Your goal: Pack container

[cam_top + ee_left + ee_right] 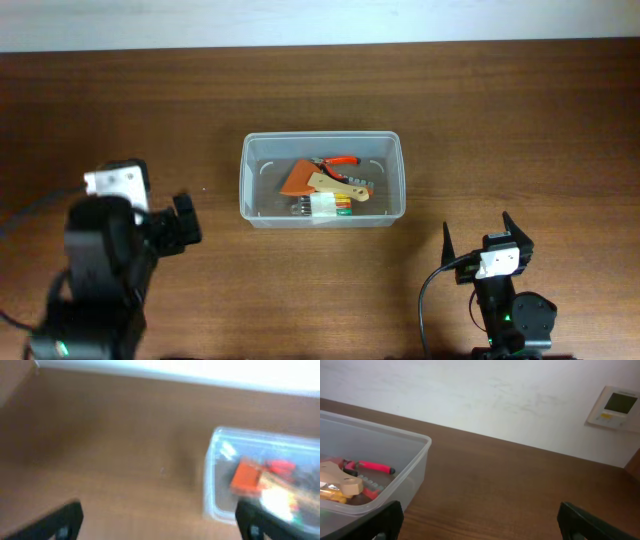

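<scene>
- The left claw (186, 222) hangs over the tabletop (320, 90) to the left of the container (246, 185) and well apart from it. Its fingers are spread wide with nothing between them. Its wrist view is blurred, so fine position cannot be judged there.
- Risk, left side: a wide claw travelling right at low height can strike the container's left wall. The bin looks light, so a strike is likely to slide or tip it.
- Risk, centre: the contents lie piled toward the front wall. A claw reaching in can snag the topmost tool and drag it over the rim.
- Risk, right side: the right claw (474, 227) sits near the front edge of the tabletop, to the right of the container and apart from it. Its fingers are wide and empty. Both arms entering the bin at once can collide above it.
- The container stands upright at the centre of the tabletop, open at the top. It is a clear rectangular plastic bin with rounded corners and a raised rim, and the wood shows through its walls.
- Contents, left to right:
  - an orange piece (297, 180)
  - a wooden-handled tool (335, 187) lying across it
  - red-handled pliers (340, 161) behind
  - a white-banded bundle of coloured keys (325, 206) at the front wall
</scene>
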{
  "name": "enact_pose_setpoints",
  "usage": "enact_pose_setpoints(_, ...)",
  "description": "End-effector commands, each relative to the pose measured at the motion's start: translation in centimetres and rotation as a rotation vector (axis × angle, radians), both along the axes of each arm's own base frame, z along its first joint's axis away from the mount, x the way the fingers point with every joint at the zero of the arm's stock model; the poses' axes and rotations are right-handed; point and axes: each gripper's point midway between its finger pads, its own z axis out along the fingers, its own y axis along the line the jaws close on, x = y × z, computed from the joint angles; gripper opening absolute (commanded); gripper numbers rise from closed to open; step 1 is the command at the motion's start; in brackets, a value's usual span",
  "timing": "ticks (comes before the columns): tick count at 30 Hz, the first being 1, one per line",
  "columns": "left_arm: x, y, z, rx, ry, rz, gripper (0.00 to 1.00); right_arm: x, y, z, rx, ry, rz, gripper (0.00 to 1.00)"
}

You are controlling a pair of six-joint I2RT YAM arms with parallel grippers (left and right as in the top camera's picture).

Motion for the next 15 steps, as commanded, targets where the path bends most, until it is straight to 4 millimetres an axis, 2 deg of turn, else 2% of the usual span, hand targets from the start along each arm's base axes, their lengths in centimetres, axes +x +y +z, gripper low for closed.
enact_pose_setpoints(1,-0.6,-1.3,-0.6,-0.035,-0.136,-0.069,0.99,0.0,-0.3,-0.2,0.004,0.003,-0.015,0.99)
enact_pose_setpoints(6,-0.9,-1.4,-1.0,-0.044,-0.351,-0.082,0.99,0.0,-0.3,-0.2,0.004,0.003,-0.015,0.99)
enact_pose_setpoints(15,-2.3,-1.3,-3.7,-0.043,-0.474,-0.084,0.99,0.0,-0.3,-0.2,0.003,0.002,-0.015,0.99)
